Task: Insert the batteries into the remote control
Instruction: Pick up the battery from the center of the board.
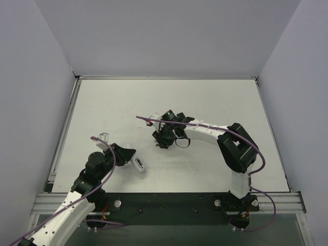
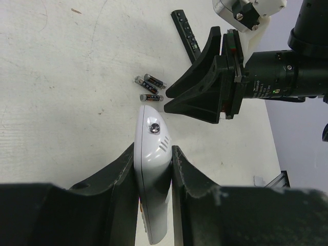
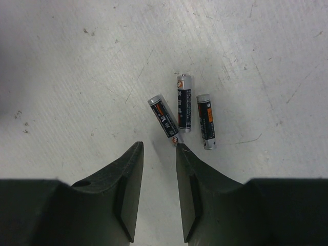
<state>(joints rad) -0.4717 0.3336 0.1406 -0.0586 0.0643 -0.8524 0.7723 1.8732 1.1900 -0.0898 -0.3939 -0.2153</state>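
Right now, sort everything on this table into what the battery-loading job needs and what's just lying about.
For the job: the remote control, held in the left gripper; three batteries lying by the open right gripper.
Lying about: the black remote.

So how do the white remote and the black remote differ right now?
The white remote is broad and rounded; the black remote is slimmer. The white remote is gripped between the left gripper's fingers; the black remote lies free on the table. Both are oblong.
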